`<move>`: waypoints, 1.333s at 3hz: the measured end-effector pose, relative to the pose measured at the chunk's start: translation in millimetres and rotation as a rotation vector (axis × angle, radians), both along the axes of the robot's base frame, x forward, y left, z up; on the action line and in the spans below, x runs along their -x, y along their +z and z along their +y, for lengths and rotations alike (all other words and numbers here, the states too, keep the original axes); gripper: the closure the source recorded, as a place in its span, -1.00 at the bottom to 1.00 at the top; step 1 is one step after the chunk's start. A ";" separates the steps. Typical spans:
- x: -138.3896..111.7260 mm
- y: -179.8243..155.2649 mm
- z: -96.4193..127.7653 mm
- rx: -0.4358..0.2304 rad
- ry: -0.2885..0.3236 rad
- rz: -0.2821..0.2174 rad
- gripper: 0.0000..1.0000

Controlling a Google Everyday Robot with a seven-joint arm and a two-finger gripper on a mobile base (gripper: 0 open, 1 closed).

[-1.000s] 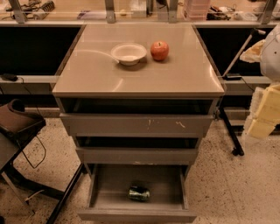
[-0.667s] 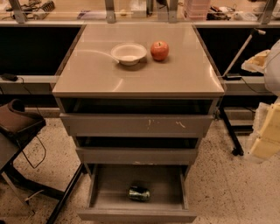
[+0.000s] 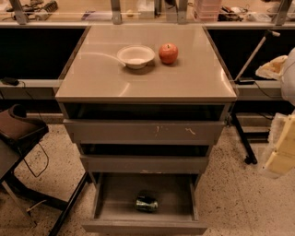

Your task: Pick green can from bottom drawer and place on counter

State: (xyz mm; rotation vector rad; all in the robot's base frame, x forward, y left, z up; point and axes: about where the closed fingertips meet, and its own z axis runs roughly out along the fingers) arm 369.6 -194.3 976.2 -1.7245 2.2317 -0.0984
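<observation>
The green can [image 3: 146, 203] lies on its side on the floor of the open bottom drawer [image 3: 110, 209], near the middle front. The counter [image 3: 106, 78] is the glossy beige cabinet top above it, carrying a white bowl [image 3: 135, 56] and a red apple [image 3: 168, 53]. My gripper [image 3: 281, 154] shows as pale yellow-white parts at the right edge of the view. It is to the right of the cabinet and higher than its top, well away from the can and holding nothing that I can see.
Two upper drawers [image 3: 143, 131] stand slightly pulled out, the top one with white scratch marks. A brown chair [image 3: 18, 131] and its black legs stand at the left. A black stand [image 3: 244, 133] leans at the right. A cluttered bench [image 3: 138, 9] runs along the back.
The pale gripper parts at the right edge have moved downward and slightly further right. The can, bowl, apple and drawers have not moved.
</observation>
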 end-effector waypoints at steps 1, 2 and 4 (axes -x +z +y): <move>17.2 0.0 5.6 0.000 0.000 0.000 -1.00; 17.5 0.0 5.7 0.000 0.000 0.000 -1.00; 35.1 0.1 11.5 0.000 0.000 -0.001 -1.00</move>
